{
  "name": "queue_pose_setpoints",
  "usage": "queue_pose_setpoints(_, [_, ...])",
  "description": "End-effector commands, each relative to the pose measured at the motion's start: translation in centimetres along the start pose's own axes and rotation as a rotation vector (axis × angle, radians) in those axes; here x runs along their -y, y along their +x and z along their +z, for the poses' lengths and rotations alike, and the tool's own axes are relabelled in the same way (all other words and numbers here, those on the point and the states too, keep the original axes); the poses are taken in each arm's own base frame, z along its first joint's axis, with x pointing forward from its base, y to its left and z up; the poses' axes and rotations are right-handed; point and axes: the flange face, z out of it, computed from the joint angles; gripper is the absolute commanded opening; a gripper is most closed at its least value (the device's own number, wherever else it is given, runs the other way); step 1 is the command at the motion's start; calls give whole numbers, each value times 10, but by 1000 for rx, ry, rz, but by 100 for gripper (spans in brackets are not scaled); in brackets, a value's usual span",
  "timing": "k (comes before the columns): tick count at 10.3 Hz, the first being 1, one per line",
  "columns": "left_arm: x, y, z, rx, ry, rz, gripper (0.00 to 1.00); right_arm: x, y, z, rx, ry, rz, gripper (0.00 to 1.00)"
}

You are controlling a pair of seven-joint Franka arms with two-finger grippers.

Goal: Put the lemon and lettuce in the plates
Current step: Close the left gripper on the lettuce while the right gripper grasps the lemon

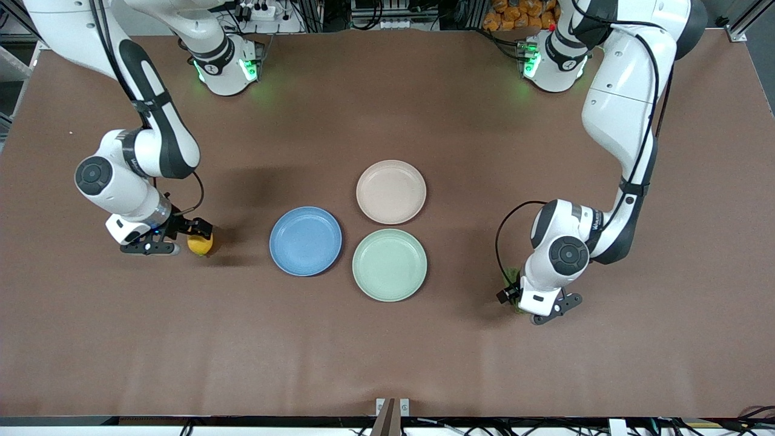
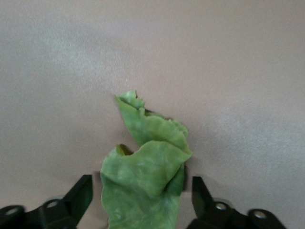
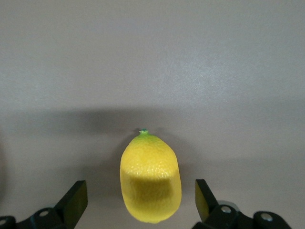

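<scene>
The lemon [image 1: 200, 244] lies on the brown table toward the right arm's end, beside the blue plate [image 1: 306, 241]. My right gripper [image 1: 195, 237] is above it, open; in the right wrist view the lemon [image 3: 150, 177] sits between the fingers [image 3: 76, 200] with gaps on both sides. The lettuce [image 1: 512, 276] lies on the table toward the left arm's end, mostly hidden under my left gripper [image 1: 516, 293]. In the left wrist view the crinkled leaf [image 2: 145, 171] lies between the open fingers [image 2: 82, 193]. The beige-pink plate [image 1: 391, 192] holds nothing.
A mint-green plate [image 1: 389, 264] sits beside the blue plate and nearer to the front camera than the beige-pink one. All three plates hold nothing and cluster mid-table between the two grippers. Brown table surface lies around them.
</scene>
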Motion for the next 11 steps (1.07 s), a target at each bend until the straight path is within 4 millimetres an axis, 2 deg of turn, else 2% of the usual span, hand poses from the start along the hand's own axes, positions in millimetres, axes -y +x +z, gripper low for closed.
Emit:
queue_pose_setpoints(1, [-1, 4, 1, -22, -2, -56, 0, -1, -7, 20, -27, 10, -5, 100])
queue_pose_setpoints(3, [-4, -1, 7, -19, 3, -69, 0, 1, -13, 41, -39, 6, -6, 100])
queue_pose_setpoints(5, [-4, 1, 3, -23, -1, -71, 0, 1, -14, 56, -52, 1, 2, 100])
queue_pose_setpoints(8, [-8, 3, -18, -50, -16, -48, 0, 0, -18, 75, -58, -5, 2, 100])
queue_pose_setpoints(10, [-15, -2, -31, -50, -27, -39, 0, -3, -19, 83, -60, -7, 5, 100])
queue_pose_setpoints(11, [-23, -10, -45, -41, -32, -26, 0, -3, -19, 84, -58, -7, 5, 97])
